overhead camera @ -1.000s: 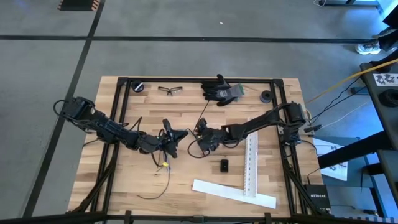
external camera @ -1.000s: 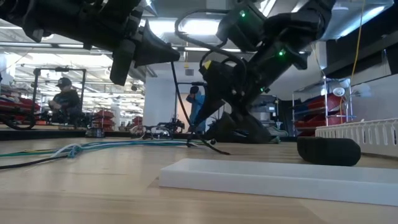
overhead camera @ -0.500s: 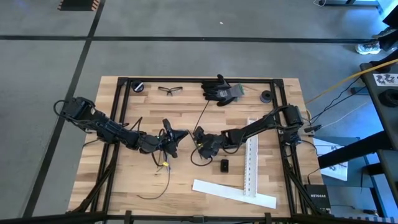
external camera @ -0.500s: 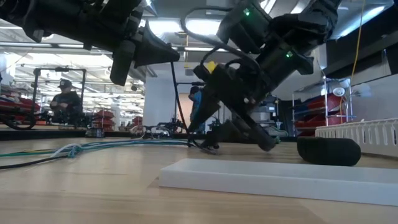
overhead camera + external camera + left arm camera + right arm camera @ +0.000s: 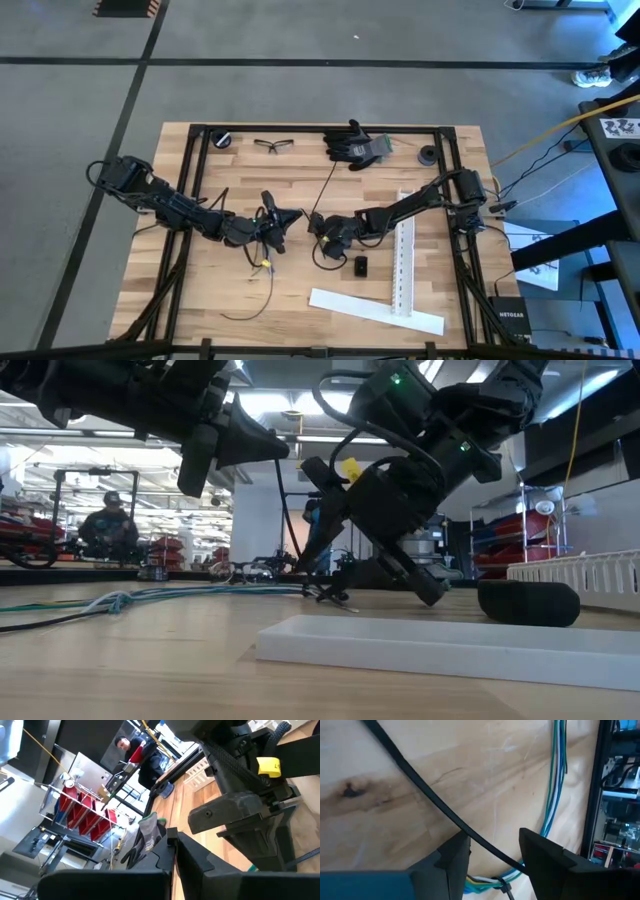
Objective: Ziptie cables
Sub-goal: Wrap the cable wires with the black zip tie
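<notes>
A black ziptie point(image 5: 325, 185) runs from beside the glove toward my right gripper point(image 5: 318, 225). In the right wrist view its strip point(image 5: 420, 772) crosses slantwise through the gap of my open right gripper point(image 5: 495, 836). The cables point(image 5: 557, 770), pale blue and green, lie on the wood just beyond and bend under the fingers. The low view shows them along the table point(image 5: 150, 596). My left gripper point(image 5: 295, 214) hovers shut close to the left of the right one, a thin black strip hanging from its fingertips point(image 5: 172, 851). My right gripper slants down at the table with the ziptie's strip point(image 5: 485, 842) crossing between its two fingers. I cannot tell whether either finger touches the strip.
Two flat white strips, one of them perforated, lie at the near right, a small black box point(image 5: 360, 265) beside them. Gloves point(image 5: 358, 145), glasses point(image 5: 272, 145) and two black round parts point(image 5: 222, 138) point(image 5: 428, 155) sit along the far edge. A person point(image 5: 105, 520) is in the room beyond.
My right gripper has gone a little toward the table's near edge, sinking slightly and rolling about its own line. The right arm's own cable loop has swung along with it, while the ziptie's far end stays by the glove.
</notes>
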Available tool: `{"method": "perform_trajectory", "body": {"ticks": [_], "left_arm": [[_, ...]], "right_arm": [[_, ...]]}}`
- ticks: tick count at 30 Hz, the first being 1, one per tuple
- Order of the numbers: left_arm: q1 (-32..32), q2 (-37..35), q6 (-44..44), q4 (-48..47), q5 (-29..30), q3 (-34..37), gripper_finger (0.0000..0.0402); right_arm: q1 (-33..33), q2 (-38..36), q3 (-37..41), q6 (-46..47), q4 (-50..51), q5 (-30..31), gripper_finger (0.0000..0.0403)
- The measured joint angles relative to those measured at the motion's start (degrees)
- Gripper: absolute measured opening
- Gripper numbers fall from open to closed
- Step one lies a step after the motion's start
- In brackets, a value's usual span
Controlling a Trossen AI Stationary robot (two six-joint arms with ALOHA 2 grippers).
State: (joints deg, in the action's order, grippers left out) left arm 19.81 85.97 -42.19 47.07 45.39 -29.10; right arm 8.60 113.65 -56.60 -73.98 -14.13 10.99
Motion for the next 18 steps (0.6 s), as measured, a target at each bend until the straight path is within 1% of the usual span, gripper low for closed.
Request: {"method": "perform_trajectory", "body": {"ticks": [2, 5, 11, 12, 14, 18], "left_arm": [[0.00, 0.00, 0.02, 0.02, 0.00, 0.00, 0.0000], [0.00, 0.00, 0.02, -0.07, 0.00, 0.00, 0.0000], [0.00, 0.00, 0.02, -0.18, 0.00, 0.00, 0.0000], [0.00, -0.02, 0.02, -0.22, 0.00, 0.00, 0.0000], [0.00, 0.00, 0.04, -0.18, 0.00, 0.00, 0.0000], [0.00, -0.01, 0.02, -0.16, 0.00, 0.00, 0.0000]], "right_arm": [[0.02, 0.00, 0.00, 0.55, 0.04, 0.32, 0.0152], [0.07, 0.00, 0.02, 4.44, 0.10, -0.12, 0.0121], [0.83, 0.02, 0.02, 16.48, -1.28, -1.05, 0.0016], [0.92, 0.04, 0.02, 18.95, -2.20, -1.23, 0.0008], [1.21, -0.05, -0.31, 25.07, -3.86, -2.38, 0.0008], [1.18, -0.38, -2.71, 39.56, -4.02, -8.04, 0.0001]]}}
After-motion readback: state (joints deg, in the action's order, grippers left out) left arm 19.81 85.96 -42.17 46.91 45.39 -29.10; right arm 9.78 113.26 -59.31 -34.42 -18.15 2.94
